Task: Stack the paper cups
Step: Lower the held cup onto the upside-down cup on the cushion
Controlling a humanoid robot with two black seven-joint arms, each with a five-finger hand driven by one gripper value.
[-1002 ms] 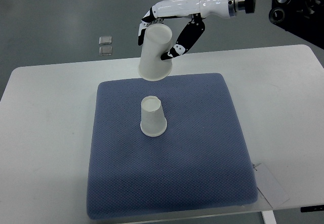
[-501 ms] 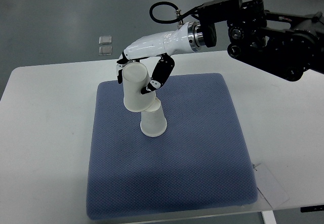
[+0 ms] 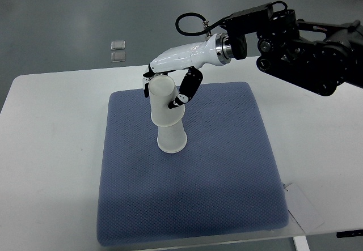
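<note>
A white paper cup [image 3: 172,139] stands upside down in the middle of the blue mat [image 3: 227,171]. A second white cup [image 3: 163,96], also bottom up, sits over the top of it, leaning slightly to the left. My right hand [image 3: 170,89] is shut on this upper cup, with fingers on its left side and the thumb on its right. The white forearm [image 3: 195,54] runs up and right to the black arm [image 3: 306,41]. No left hand shows.
The mat lies on a white table [image 3: 51,149]. A white paper tag [image 3: 305,207] lies at the mat's front right corner. Two small clear squares [image 3: 118,50] lie on the grey floor behind the table.
My right hand has carried the held cup down and forward from above the mat's back edge. It now sits over the standing cup, and has straightened since half a second ago.
</note>
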